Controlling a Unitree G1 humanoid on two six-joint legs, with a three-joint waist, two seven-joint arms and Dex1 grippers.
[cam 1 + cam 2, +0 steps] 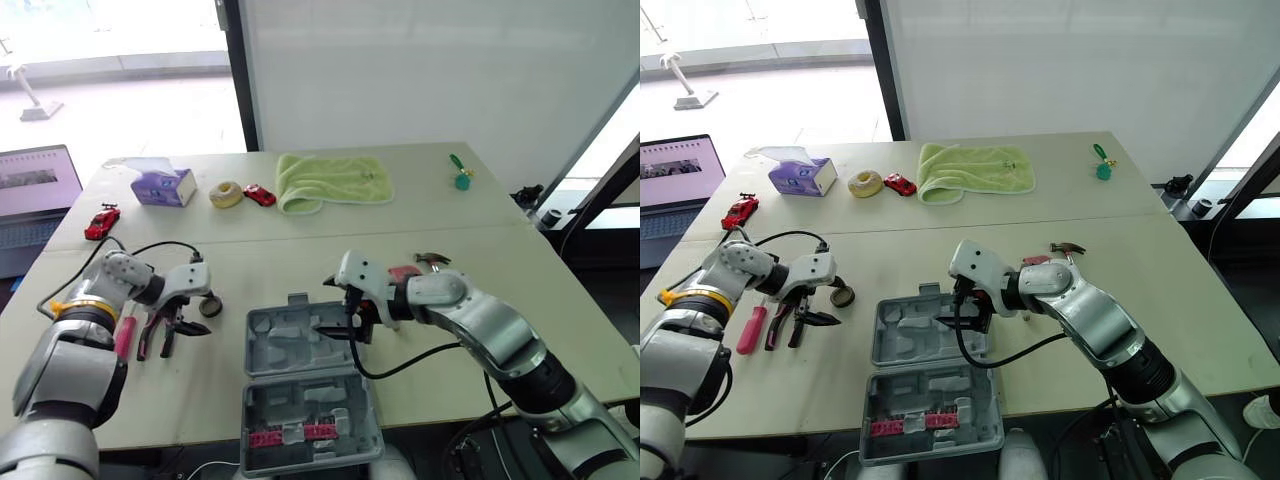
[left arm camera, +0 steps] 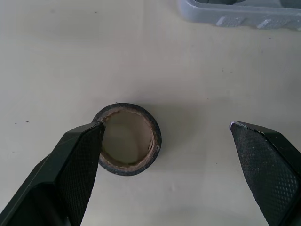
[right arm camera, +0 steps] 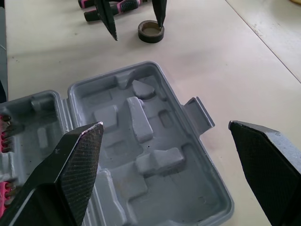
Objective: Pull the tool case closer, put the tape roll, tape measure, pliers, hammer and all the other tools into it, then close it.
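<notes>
Since L gripper [image 2: 165, 125] hangs open astride the tape roll [image 1: 210, 306], roll hard by one finger, I'd re-centre, then pinch. Roll's on table at 9 o'clock of tool case [image 1: 290, 345]; L arm nearer.

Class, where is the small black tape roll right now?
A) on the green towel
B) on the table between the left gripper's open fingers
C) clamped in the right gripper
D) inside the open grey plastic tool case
B: the small black tape roll lies on the table within the wide-open left gripper.
</notes>
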